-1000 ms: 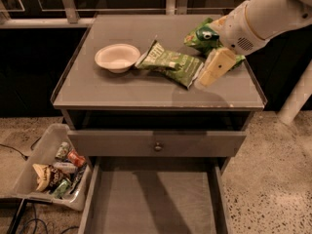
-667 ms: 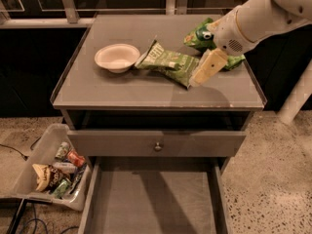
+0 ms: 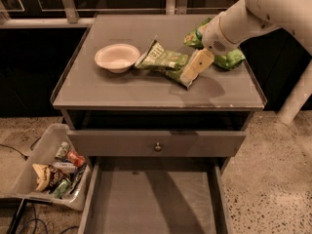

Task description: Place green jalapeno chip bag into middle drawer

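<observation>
The green jalapeno chip bag (image 3: pixel 163 61) lies flat on the cabinet top, just right of a white bowl (image 3: pixel 117 57). My gripper (image 3: pixel 195 68) reaches in from the upper right on a white arm and sits low over the bag's right end, at or just above it. I cannot tell whether it touches the bag. The middle drawer (image 3: pixel 151 204) is pulled out at the bottom of the view, and its plain grey floor has nothing on it.
A brighter green bag (image 3: pixel 230 58) lies behind my arm at the back right of the cabinet top (image 3: pixel 97 91). A closed grey drawer front with a round knob (image 3: pixel 157 146) sits above the open drawer. A bin of snacks and cans (image 3: pixel 53 169) stands on the floor at left.
My gripper has moved left and down across the cabinet top, from beside the olive bag's right end to over it. The bag and bowl have not moved.
</observation>
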You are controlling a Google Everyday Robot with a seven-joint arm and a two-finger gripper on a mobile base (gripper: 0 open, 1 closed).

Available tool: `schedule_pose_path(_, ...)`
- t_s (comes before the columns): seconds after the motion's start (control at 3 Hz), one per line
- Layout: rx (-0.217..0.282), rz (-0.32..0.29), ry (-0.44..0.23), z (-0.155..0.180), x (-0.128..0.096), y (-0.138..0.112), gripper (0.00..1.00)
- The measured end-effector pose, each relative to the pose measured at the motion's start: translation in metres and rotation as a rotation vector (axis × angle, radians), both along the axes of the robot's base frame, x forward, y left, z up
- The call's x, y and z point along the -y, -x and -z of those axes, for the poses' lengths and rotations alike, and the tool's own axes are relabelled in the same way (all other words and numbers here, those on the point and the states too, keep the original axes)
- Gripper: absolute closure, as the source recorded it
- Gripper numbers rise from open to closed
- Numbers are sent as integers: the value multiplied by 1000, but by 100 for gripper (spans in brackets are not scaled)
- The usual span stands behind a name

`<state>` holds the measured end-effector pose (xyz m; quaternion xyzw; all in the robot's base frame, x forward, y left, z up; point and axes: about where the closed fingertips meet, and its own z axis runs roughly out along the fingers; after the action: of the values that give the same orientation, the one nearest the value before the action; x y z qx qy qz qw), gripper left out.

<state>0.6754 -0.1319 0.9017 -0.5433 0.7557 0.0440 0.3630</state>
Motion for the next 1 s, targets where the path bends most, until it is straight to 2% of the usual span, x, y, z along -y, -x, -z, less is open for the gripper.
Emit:
schedule_pose_path(0.33,-42,-18,-18,17,-12,-17,0)
schedule_pose_path(1.0,-131,-26,-93,47,-31,-29,0)
